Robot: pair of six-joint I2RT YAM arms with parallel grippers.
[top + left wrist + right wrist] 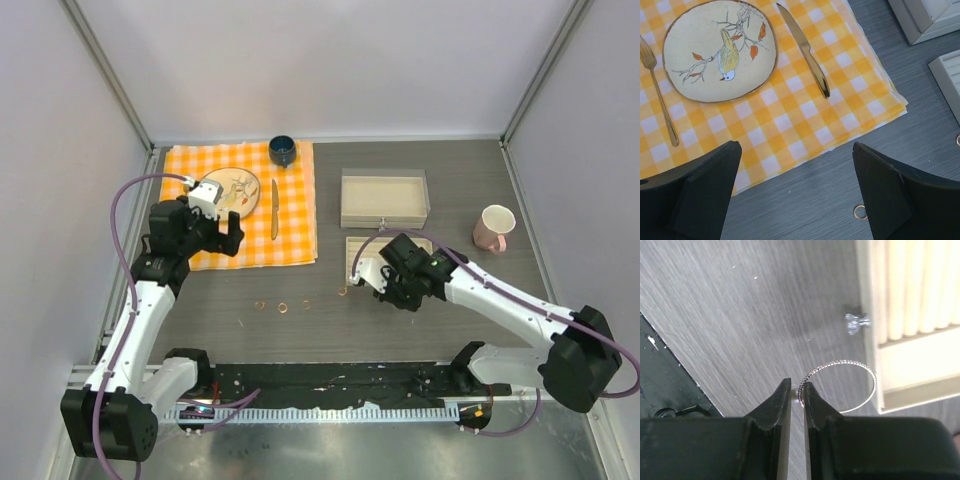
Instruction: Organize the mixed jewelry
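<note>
1. R gripper (pixel 797 390) clamped on hoop (pixel 839 361) rim, mid-tabletop, a bit toward near edge.
2. Hoop runs from fingertips straight at tray (pixel 905 365), just beside: short carry, prob.
3. L gripper (pixel 797 195) wide apart, far off by cloth (pixel 790 115).

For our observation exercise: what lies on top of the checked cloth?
A bird-painted plate, a knife, a fork and a blue cup. The left arm hides part of the cloth from above.

left arm (pixel 135 310): reaching forward up the left side, elbow bent | left gripper (pixel 796 165): jaws wide apart, nothing between, angled down | right arm (pixel 500 295): stretched in toward centre, wrist low | right gripper (pixel 798 390): jaws almost together, pinching rim of silver hoop (pixel 840 361)
</note>
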